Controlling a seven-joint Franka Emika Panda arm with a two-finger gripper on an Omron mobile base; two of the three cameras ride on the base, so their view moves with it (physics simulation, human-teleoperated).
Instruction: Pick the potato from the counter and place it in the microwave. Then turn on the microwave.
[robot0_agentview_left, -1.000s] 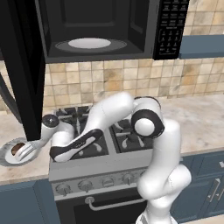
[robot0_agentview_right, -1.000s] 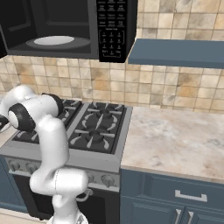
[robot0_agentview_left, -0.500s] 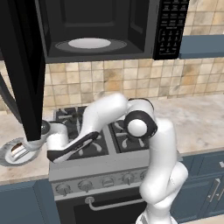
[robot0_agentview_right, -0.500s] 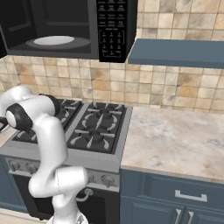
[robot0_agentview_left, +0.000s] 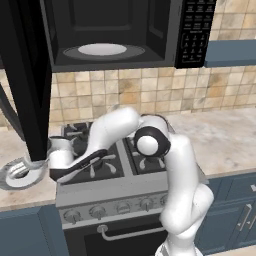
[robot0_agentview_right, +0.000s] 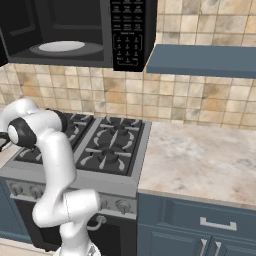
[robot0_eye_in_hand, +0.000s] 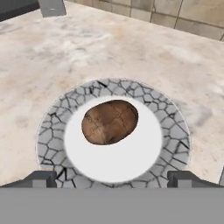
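The potato lay on the white centre of a round plate with a cracked grey rim, and the plate sat on the beige counter. In the hand view the gripper looked down on it with its two dark fingertips spread wide at the bottom edge, nothing between them; the potato sat at about twelve o'clock from the midpoint between the tips, a little ahead of them and apart from both. Its long axis ran roughly from eight o'clock to two o'clock in that view, slanted against the line joining the tips, so my judgement was that the coming move called for a straight descent with perhaps a small roll of the hand to close across the narrower width. In the left base view the arm reached out toward nine o'clock over the stove, and the hand hung above the plate at the left edge of the counter, partly behind the open microwave door. The microwave stood open above, a white plate on its grey turntable. In the right base view the arm bent away toward nine o'clock, and the microwave with its keypad sat at eleven o'clock above the stove.
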